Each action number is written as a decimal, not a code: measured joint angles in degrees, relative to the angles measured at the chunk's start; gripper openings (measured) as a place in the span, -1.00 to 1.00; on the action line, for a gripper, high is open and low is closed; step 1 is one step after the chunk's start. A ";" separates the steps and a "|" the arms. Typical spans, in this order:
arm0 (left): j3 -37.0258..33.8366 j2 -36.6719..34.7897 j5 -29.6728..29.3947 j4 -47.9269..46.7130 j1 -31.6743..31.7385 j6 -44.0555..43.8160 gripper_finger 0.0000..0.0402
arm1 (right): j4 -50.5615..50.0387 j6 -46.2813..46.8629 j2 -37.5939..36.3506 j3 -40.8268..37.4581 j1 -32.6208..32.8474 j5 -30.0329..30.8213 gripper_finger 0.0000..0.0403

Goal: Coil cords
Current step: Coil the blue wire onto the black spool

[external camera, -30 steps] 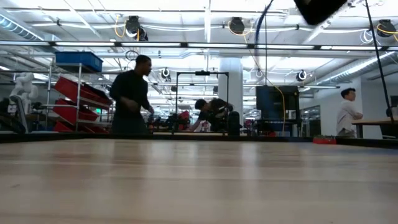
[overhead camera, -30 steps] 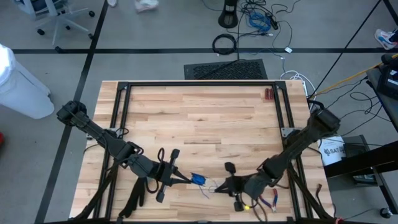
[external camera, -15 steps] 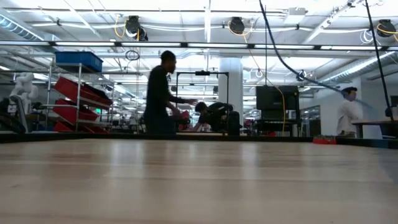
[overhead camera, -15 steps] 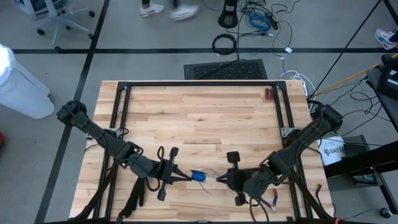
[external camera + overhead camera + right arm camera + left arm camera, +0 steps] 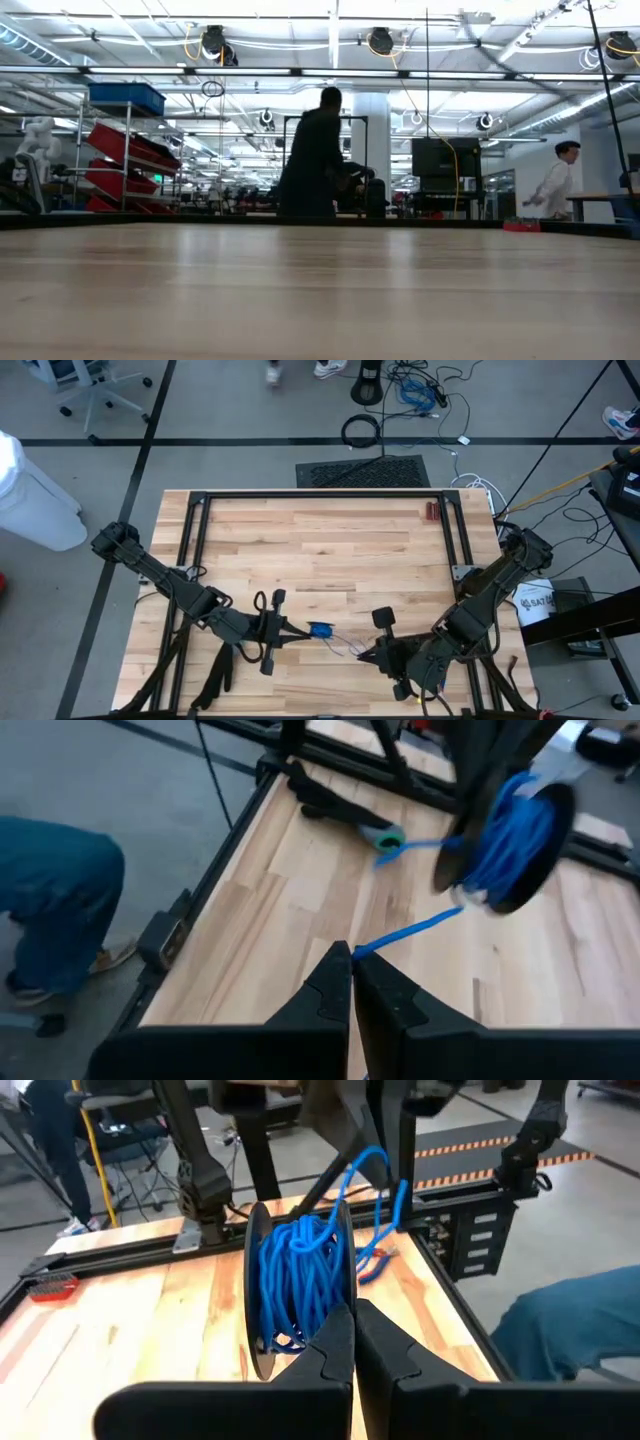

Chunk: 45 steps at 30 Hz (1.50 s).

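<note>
Near table's front edge: both arms work together.
Left gripper (image 5: pixel 352 1342): fingers clenched on spool (image 5: pixel 298 1285), steadying it.
Right gripper (image 5: pixel 350 978): fingers pinching blue cord (image 5: pixel 405 932), keeping it taut for winding.

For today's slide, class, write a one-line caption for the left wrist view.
Left gripper, jaws shut, holds a spool of blue cord above the wooden table.

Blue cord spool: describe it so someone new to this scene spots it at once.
On the wooden table, look at its near edge, between the two dark arms. There the left gripper pinches a small dark spool wound with bright blue cord, a strand trailing to the right gripper. It is the only blue spool above the table.
</note>
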 joint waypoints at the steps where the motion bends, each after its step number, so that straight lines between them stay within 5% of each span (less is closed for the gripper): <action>1: 0.00 0.00 -0.02 0.27 0.00 0.00 -1.00 | -0.64 0.65 0.00 0.00 0.24 -0.02 -1.00; 45: 0.00 3.27 15.26 6.25 2.69 -0.95 -1.00 | 22.15 -42.46 3.37 0.00 -8.62 3.16 -1.00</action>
